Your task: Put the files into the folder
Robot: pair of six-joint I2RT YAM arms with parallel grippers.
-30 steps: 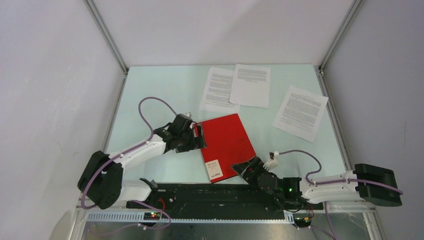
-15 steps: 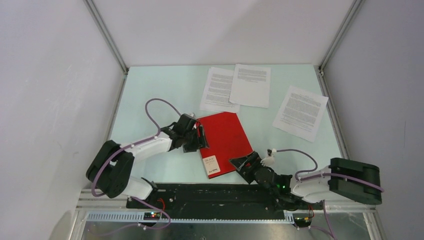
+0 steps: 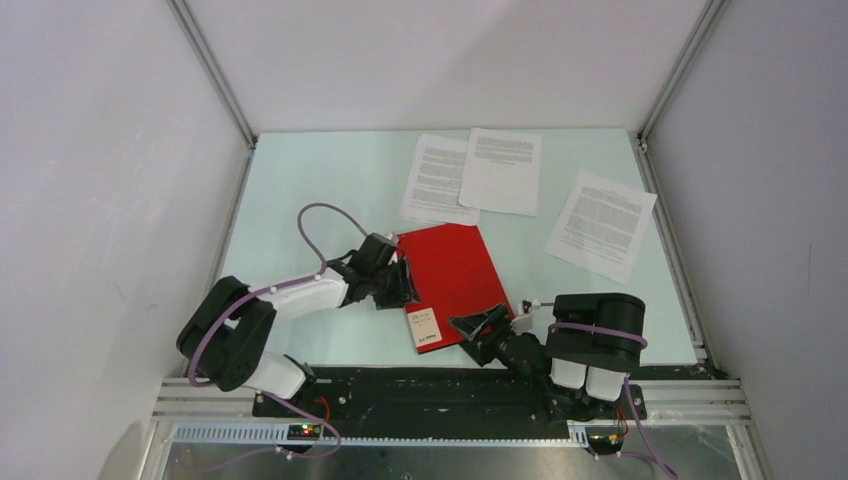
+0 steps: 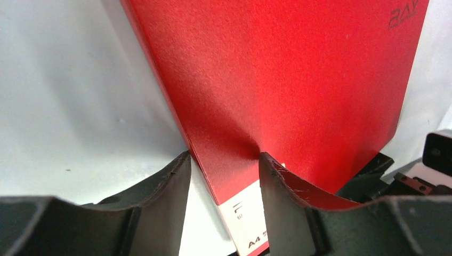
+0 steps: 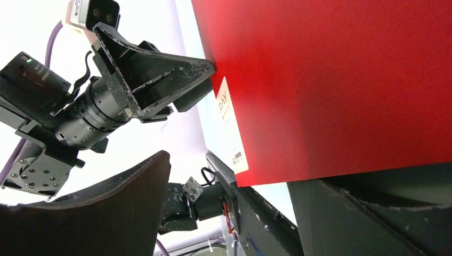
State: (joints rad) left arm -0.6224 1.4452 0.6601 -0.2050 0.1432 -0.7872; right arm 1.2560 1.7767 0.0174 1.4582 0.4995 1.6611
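Top external view: the closed folder [image 3: 450,272] lies by the table's [image 3: 300,180] near edge, the files [image 3: 500,170] at its far edge, two of them overlapping, and the left gripper [image 3: 404,285] and right gripper [image 3: 482,320], jaws open astride its edges, could pinch both covers together or skid it.

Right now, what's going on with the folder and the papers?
Both arms are working on the closed red folder. The left gripper straddles its left edge, one finger over the cover and one beside it on the table, jaws apart. The right gripper is at the folder's near edge, jaws wide. The three files lie flat at the far side, none in the folder yet.
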